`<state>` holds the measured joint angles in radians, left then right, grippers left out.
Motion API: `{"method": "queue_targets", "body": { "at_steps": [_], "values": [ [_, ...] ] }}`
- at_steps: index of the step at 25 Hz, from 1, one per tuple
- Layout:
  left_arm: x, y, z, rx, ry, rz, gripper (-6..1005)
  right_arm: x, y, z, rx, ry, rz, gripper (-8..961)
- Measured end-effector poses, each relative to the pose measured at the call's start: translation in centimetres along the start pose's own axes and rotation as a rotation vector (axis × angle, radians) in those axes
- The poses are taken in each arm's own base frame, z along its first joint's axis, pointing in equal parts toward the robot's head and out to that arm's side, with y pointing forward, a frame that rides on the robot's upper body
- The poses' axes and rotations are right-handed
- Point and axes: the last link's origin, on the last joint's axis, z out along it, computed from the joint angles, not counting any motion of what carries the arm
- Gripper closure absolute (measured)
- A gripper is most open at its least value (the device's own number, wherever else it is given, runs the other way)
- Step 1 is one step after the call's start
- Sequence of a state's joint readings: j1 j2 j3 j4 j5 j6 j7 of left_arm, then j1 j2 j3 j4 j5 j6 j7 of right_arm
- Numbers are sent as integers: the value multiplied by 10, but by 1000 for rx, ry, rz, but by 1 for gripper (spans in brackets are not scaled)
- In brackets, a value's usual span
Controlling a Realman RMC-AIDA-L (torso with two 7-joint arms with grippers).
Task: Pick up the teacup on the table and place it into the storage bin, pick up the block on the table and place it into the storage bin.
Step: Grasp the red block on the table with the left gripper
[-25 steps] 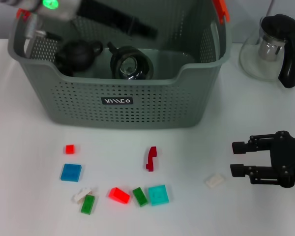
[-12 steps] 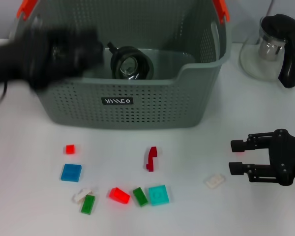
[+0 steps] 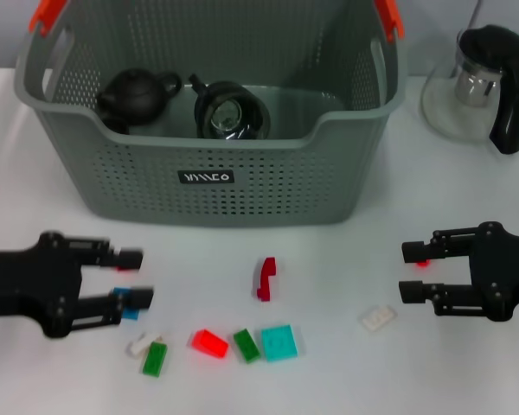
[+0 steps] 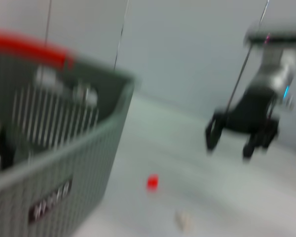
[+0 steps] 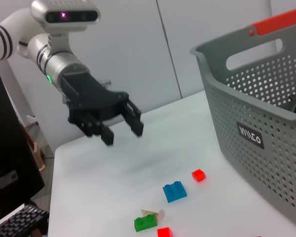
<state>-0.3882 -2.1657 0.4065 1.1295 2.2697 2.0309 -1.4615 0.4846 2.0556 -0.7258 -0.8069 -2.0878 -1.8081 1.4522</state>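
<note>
The grey-green storage bin [image 3: 209, 177] stands at the back, and also shows in the right wrist view [image 5: 256, 123]. Inside it a dark teacup [image 3: 232, 111] lies on its side beside a black lidded pot [image 3: 138, 93]. Several small blocks lie in front: dark red [image 3: 265, 278], red [image 3: 209, 343], green [image 3: 246, 345], cyan [image 3: 278, 342] and white [image 3: 378, 318]. My left gripper [image 3: 131, 277] hovers open and empty at the front left, over a blue block [image 3: 131, 311]. My right gripper [image 3: 406, 271] stands open and empty at the right, close to the white block.
A glass teapot with a black handle [image 3: 489, 86] stands at the back right. Another green block [image 3: 154, 358] and a white one [image 3: 144, 342] lie near the front edge. The right wrist view shows a small red block [image 5: 198, 175] next to the blue block [image 5: 174, 191].
My left arm has swung from above the bin down to the table's front left, over the blue and small red blocks. The right gripper has barely shifted.
</note>
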Motion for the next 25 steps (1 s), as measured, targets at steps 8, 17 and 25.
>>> {"method": "queue_targets", "body": {
  "at_steps": [8, 17, 25],
  "values": [
    [-5, -31, 19, 116, -183, 32, 486, 1, 0, 1, 0, 1, 17, 360],
    [-27, -59, 35, 271, -196, 38, 509, 3, 1, 0, 7, -2, 26, 360],
    [-45, -67, 43, 333, -205, 65, 534, 4, 1, 0, 7, -4, 28, 360]
  ]
}}
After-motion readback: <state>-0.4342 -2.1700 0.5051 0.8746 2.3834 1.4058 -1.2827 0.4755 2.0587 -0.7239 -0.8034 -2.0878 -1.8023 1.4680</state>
